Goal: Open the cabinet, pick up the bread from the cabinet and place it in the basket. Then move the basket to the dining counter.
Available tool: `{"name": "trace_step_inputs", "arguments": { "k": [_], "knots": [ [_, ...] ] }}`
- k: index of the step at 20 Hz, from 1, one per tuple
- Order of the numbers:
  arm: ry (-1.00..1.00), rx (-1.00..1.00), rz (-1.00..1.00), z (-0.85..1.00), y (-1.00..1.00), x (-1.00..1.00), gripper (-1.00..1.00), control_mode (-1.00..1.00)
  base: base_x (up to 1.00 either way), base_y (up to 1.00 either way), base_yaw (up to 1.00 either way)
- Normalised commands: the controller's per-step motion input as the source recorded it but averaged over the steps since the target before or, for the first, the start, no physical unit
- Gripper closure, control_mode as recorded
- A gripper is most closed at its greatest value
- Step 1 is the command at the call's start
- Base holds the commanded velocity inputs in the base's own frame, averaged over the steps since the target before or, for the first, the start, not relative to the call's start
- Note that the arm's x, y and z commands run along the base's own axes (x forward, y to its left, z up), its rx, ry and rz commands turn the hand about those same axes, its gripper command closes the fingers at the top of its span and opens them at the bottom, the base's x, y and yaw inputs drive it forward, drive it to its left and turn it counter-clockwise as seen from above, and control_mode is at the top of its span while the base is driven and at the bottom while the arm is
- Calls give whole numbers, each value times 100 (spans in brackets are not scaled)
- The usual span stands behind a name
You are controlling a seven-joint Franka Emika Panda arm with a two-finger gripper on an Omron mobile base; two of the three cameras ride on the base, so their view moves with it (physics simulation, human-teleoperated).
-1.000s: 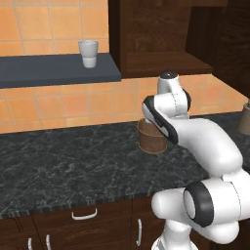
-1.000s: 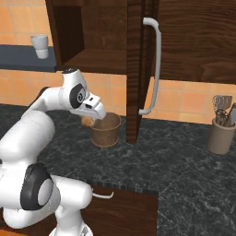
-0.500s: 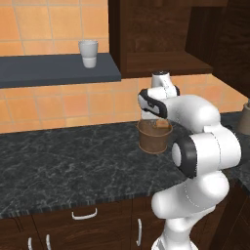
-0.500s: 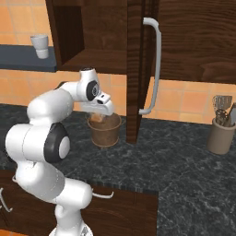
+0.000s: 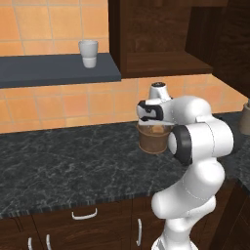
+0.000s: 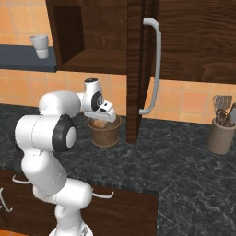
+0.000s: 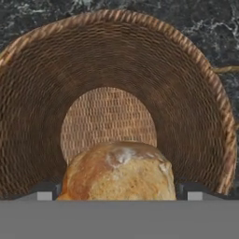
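Note:
The round woven basket (image 5: 153, 142) (image 6: 105, 134) stands on the black veined counter below the open cabinet (image 5: 161, 34), whose door (image 6: 133, 69) hangs wide with its silver bar handle (image 6: 155, 64). My gripper (image 5: 155, 125) (image 6: 102, 118) points down into the basket's mouth. The golden-brown bread (image 7: 119, 175) fills the gap between my fingertips, at rim level above the basket's woven floor (image 7: 109, 121). It shows as a light patch at the basket's top (image 5: 156, 130) (image 6: 98, 123). The jaws stand wide, closed on the bread. The dining counter is out of view.
A white cup (image 5: 88, 52) (image 6: 40, 46) sits on the dark wall shelf to the left. A utensil holder (image 6: 220, 134) stands on the counter at the right. The open door's edge hangs close to the right of the basket. Low cabinets with curved handles (image 5: 84, 213) run below the counter.
The arm's elbow and upper links have swung round to a new pose. The gripper has moved in over the basket with the bread, sinking slightly toward the rim.

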Motion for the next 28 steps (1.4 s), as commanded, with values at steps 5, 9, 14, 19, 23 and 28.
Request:
{"name": "trace_step_inputs", "arguments": {
  "k": [5,9,14,19,23,28],
  "knots": [
    [1,1,0,-30,0,11,100,-100,0,0,0],
    [3,1,0,-6,0,0,-100,-100,0,0,0],
    [0,0,0,0,0,0,-100,-100,0,0,0],
    [0,0,0,0,0,5,-100,-100,0,0,0],
    [0,0,0,4,0,9,-100,-100,0,0,0],
    [-3,3,2,9,1,-21,-100,-100,0,0,0]
  ]
}}
